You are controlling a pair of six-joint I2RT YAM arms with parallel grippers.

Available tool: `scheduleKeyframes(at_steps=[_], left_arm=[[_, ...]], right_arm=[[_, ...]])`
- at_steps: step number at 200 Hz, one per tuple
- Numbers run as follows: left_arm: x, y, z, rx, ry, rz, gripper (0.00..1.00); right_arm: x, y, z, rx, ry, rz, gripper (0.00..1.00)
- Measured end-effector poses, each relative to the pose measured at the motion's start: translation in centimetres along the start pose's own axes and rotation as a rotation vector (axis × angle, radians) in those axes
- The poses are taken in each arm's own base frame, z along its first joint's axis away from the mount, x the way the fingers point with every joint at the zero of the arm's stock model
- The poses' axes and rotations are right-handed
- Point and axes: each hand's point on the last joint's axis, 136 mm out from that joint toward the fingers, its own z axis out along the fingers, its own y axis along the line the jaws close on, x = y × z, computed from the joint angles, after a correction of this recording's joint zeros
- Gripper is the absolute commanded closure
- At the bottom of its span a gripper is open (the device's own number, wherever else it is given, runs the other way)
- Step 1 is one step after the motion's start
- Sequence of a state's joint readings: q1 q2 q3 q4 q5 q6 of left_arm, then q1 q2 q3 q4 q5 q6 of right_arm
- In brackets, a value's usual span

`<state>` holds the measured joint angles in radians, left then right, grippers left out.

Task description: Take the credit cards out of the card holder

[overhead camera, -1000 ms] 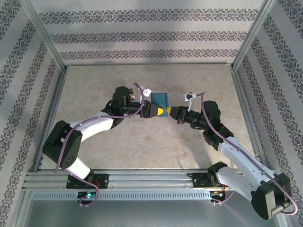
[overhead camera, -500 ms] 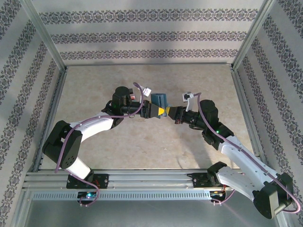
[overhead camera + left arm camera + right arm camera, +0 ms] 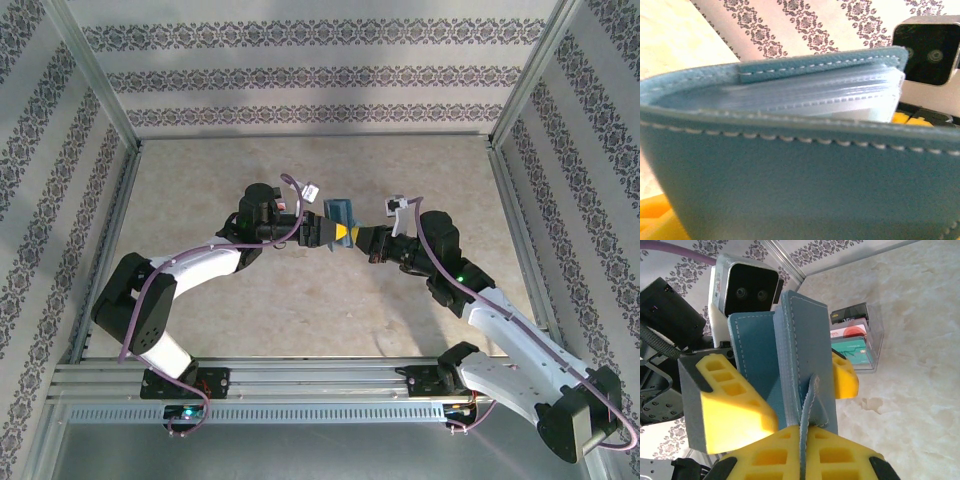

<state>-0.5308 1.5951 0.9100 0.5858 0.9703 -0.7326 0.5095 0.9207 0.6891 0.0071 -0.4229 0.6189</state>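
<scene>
Holder [image 3: 341, 211] now edge-on, cards [image 3: 852, 335] in sleeves [image 3: 830, 95]

The left arm [image 3: 200, 265] and the right arm [image 3: 510, 335] had smooth white covers with chunky black joints, and a thin purple cable [image 3: 137, 308] ran along each one, with a little white tag [image 3: 310, 192] near the end. The fingers [image 3: 735, 405] were bright yellow blocks with square holes in them, set on grey and black parts. A silver box [image 3: 745, 287] with a black face and two round lenses sat on the left wrist.
</scene>
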Motion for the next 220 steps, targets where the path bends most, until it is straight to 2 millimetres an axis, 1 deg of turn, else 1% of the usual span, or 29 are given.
scheduleKeyframes(at_steps=[7, 26, 43, 61, 89, 97, 122, 150, 163, 180, 200, 220], left_arm=[[-0.04, 0.08, 0.0, -0.004, -0.003, -0.001, 0.18], [-0.08, 0.14, 0.01, -0.006, -0.005, -0.002, 0.24], [0.01, 0.26, 0.12, -0.008, -0.004, -0.004, 0.27], [0.25, 0.45, 0.33, -0.008, 0.002, -0.011, 0.34], [0.19, 0.59, 0.34, -0.014, -0.002, -0.012, 0.49], [0.17, 0.6, 0.34, -0.015, -0.003, -0.011, 0.52], [0.14, 0.64, 0.34, -0.017, -0.005, -0.012, 0.54], [0.1, 0.68, 0.34, -0.02, -0.007, -0.012, 0.54], [0.05, 0.72, 0.34, -0.022, -0.01, -0.013, 0.54], [0.03, 0.73, 0.34, -0.023, -0.011, -0.013, 0.54], [0.03, 0.73, 0.34, -0.023, -0.011, -0.013, 0.55], [0.0, 0.68, 0.34, -0.021, -0.012, -0.011, 0.58]], right_arm=[[0.06, 0.07, 0.01, 0.001, 0.003, -0.002, 1.0], [0.2, 0.36, 0.07, -0.002, 0.009, -0.011, 1.0], [0.29, 0.5, 0.08, 0.0, 0.013, -0.02, 1.0], [0.32, 0.45, 0.06, 0.006, 0.016, -0.022, 1.0], [0.21, 0.1, -0.02, 0.028, 0.009, -0.024, 1.0], [0.15, 0.09, -0.05, 0.029, 0.006, -0.024, 0.98], [0.1, 0.01, -0.06, 0.034, 0.003, -0.025, 0.88], [0.06, 0.01, -0.06, 0.035, 0.001, -0.039, 0.71], [0.04, 0.04, -0.07, 0.034, 0.001, -0.046, 0.66], [0.02, 0.04, -0.07, 0.034, 0.0, -0.05, 0.64], [0.02, 0.02, -0.07, 0.035, 0.0, -0.051, 0.64], [-0.03, -0.1, -0.05, 0.042, -0.003, -0.051, 0.68]])
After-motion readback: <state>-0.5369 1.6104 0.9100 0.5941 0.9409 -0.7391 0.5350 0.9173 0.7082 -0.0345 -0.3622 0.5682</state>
